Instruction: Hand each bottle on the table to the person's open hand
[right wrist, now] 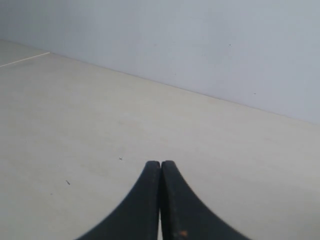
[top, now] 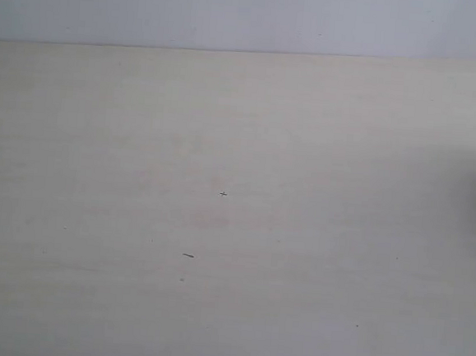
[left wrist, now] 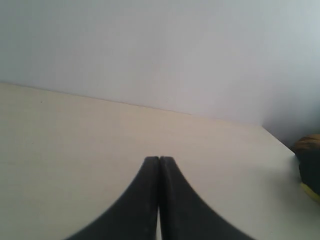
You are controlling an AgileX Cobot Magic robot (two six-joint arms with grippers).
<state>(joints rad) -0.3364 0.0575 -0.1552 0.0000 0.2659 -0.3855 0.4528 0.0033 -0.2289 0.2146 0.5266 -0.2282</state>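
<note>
Left tool (left wrist: 159, 159) and right tool (right wrist: 160, 162) hung pressed together, empty, over the surface (top: 306, 150). No bottle showed; whether unstarted or finished, the next move required locating one.

Exterior view angled down over table (top: 240, 145), wrist views low, facing wall (left wrist: 175, 50), right sharing specks (right wrist: 120, 159)

- Behind, I see a plain blue-grey wall (top: 251, 14) — uniform, softly and evenly lit.
- It meets the cream table (top: 322, 152) along one straight far edge.
</note>
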